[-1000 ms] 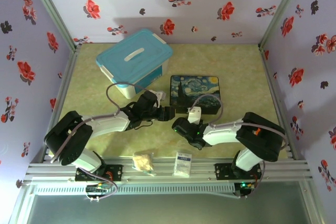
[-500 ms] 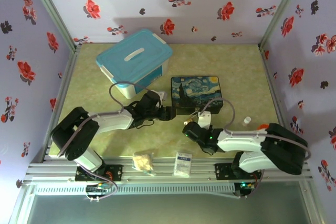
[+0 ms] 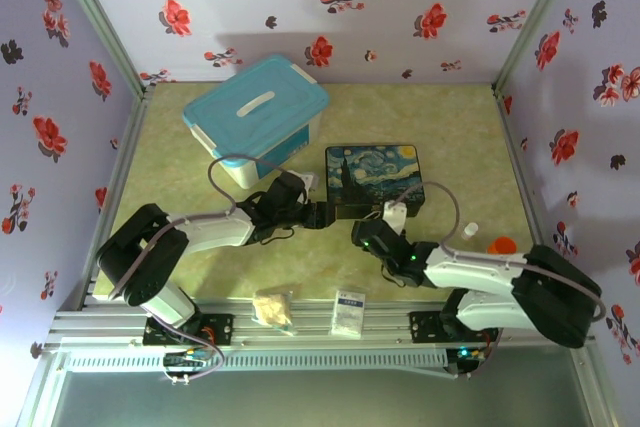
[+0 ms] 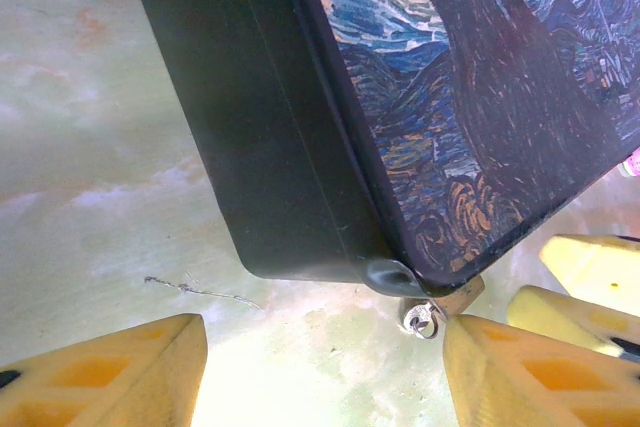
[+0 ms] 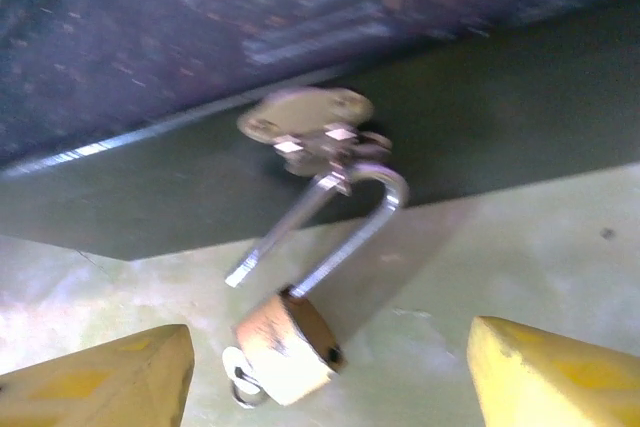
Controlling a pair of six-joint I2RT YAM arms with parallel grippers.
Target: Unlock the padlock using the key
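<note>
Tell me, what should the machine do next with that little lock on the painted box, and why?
Probably close the right pincer on the padlock and swing its shackle out of the hasp on the box. One shackle leg stands free of the body, so it looks unlocked, yet it hangs hooked in the hasp, between the open fingers.

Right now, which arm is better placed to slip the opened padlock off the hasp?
Right. Its open claw straddles the padlock, with the free shackle end dead ahead. The left claw sits at the box corner, with the padlock off to one side.
</note>
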